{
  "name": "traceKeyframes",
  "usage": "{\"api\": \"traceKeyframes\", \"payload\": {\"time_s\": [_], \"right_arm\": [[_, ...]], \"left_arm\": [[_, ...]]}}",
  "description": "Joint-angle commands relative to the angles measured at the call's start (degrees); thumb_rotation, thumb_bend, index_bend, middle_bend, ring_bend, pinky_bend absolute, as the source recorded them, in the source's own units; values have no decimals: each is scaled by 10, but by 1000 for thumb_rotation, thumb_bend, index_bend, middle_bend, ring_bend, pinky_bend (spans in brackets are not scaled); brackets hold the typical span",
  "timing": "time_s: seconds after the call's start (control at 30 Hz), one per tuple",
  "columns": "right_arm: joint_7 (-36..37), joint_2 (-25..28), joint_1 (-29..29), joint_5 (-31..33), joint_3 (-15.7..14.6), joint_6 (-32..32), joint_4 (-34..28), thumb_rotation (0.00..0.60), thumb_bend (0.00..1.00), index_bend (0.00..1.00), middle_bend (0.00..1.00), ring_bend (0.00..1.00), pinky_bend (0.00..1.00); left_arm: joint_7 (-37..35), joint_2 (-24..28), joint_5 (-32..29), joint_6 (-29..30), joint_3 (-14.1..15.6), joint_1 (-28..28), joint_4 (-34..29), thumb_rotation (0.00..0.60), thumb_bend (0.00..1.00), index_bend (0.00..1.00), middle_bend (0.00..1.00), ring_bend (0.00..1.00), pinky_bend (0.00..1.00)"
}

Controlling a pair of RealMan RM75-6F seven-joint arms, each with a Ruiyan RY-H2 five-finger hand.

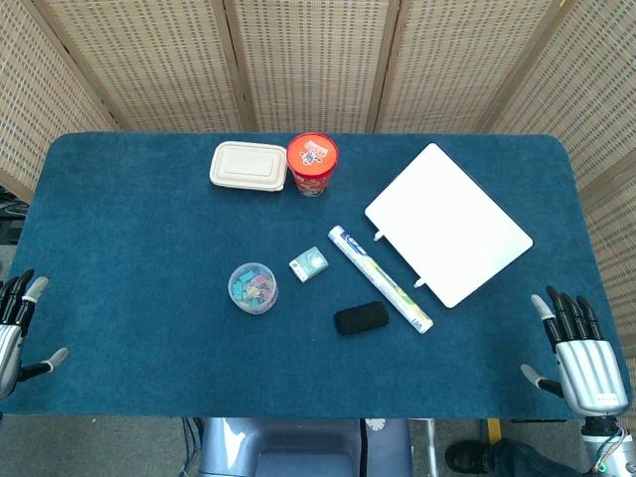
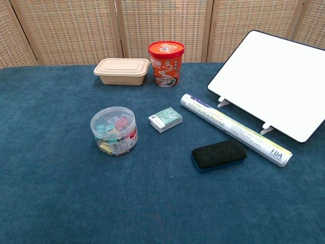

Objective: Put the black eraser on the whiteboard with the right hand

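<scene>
The black eraser [image 1: 360,318] [image 2: 219,154] lies flat on the blue table, just left of a rolled tube. The whiteboard [image 1: 448,224] [image 2: 275,82] lies at the right, propped at a tilt on small feet. My right hand [image 1: 578,355] hovers open at the table's front right corner, well right of the eraser, fingers spread and holding nothing. At the front left edge my left hand [image 1: 18,326] is open too, partly cut off by the frame. The chest view shows neither hand.
A rolled tube [image 1: 380,277] [image 2: 235,129] lies between eraser and whiteboard. A clear tub of clips [image 1: 253,287] [image 2: 114,130], a small box [image 1: 309,263] [image 2: 165,119], a beige lunchbox [image 1: 248,166] [image 2: 122,71] and a red cup [image 1: 312,164] [image 2: 165,63] stand further left and back.
</scene>
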Motion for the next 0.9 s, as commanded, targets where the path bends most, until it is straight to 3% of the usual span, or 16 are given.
{"api": "traceKeyframes", "payload": {"time_s": [0.03,0.23,0.37,0.6,0.9], "right_arm": [[0,-1,1,-2,0,0,2,600,0,0,0,0,0],[10,-11,25,-22,10,-12,30,600,0,0,0,0,0],[51,-7,83,-75,8,-64,49,600,0,24,23,0,9],[124,-4,195,-132,-1,-186,45,600,0,135,151,79,158],[69,-68,263,-113,-4,-301,50,600,0,172,185,130,202]], "left_arm": [[-1,0,-1,-2,0,0,0,600,0,0,0,0,0],[-5,2,-7,-6,-3,-3,0,600,0,0,0,0,0],[-3,1,-9,-7,-5,-2,-1,600,0,0,0,0,0],[14,-4,-28,-22,-11,-9,-5,600,0,0,0,0,0],[24,-5,-55,-44,-21,-19,-4,600,0,0,0,0,0]]}}
